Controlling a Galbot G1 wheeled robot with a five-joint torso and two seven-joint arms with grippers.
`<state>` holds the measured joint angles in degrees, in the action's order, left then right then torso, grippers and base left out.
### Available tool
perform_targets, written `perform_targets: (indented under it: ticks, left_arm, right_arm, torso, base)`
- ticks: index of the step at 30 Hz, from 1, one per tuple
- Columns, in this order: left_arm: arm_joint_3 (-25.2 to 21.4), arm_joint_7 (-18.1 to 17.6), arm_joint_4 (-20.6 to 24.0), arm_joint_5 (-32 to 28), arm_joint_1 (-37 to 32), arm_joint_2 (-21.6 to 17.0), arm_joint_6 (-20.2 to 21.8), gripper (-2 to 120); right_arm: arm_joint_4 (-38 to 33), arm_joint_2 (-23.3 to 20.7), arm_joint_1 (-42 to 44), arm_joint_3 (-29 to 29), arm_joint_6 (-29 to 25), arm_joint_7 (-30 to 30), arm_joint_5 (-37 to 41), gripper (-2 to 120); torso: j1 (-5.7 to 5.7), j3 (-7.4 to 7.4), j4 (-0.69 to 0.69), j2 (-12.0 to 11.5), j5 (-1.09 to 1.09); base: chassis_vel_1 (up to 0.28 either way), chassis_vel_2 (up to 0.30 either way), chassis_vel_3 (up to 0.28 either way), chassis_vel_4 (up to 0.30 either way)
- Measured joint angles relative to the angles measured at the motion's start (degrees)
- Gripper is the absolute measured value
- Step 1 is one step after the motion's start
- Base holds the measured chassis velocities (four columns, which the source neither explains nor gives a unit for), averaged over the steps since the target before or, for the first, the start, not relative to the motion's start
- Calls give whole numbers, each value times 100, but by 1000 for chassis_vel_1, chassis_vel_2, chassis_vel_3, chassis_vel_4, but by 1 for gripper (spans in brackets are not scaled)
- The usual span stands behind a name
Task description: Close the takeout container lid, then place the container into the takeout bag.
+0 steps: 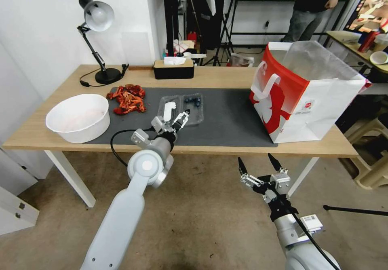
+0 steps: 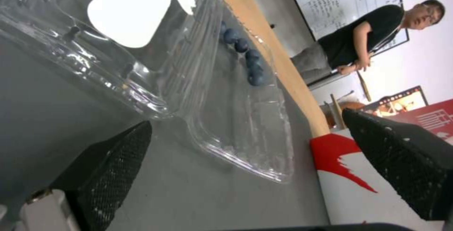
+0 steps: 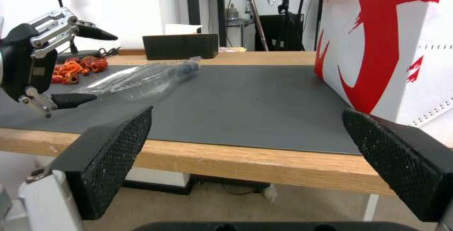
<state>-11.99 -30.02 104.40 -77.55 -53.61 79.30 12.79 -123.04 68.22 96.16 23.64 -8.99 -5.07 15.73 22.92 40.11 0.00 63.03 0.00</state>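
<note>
- The takeout container (image 1: 181, 108), a small flat clear plastic clamshell, is seen lying opened out flat on the dark grey mat (image 1: 226, 120), just ahead of the left gripper's jaws.
- The tray half with a few dark blueberries (image 2: 249, 62) is found on the right side; the lid (image 1: 169, 107), the clear half with a white spoon-like piece (image 2: 137, 9) showing, sits beside it and is not folded over yet.
- So the step in hand is judged to be the lid closing, barely begun.
- The left gripper (image 1: 180, 120) is held low over the mat at the container's near edge, jaws spread wide, nothing pinched between them.
- Next, one jaw probably needs to be slid under the lid's free edge so it can be flipped over the hinge; thin plastic, so it could easily be shoved along instead.
- The right gripper (image 1: 259, 164) is parked below the table edge, well off to the side, jaws also spread and empty.
- The takeout bag (image 1: 307, 96), big red-and-white paper with white handles and a clear liner, is stood open well beyond the jaws, at the mat's right end.
</note>
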Motion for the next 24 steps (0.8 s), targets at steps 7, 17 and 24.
perform_targets:
  ticks: [7, 17, 24]
  left_arm:
    - [2, -63, -136, 24, 72, -4, 5, 100]
    - [-39, -118, -213, 54, 109, -3, 9, 100]
    - [-91, -161, -251, 59, 123, 24, -57, 100]
  right_arm:
    - [14, -7, -12, 3, -10, -6, 10, 100]
    - [12, -3, 20, 9, -57, -9, 5, 100]
    - [10, 23, 100, -9, -91, 0, -49, 100]
  torso:
    - [0, 0, 0, 0, 0]
    - [-1, -2, -3, 1, 0]
    - [-2, -2, -2, 2, 0]
  base:
    - [0, 0, 0, 0]
    - [0, 0, 0, 0]
    - [0, 0, 0, 0]
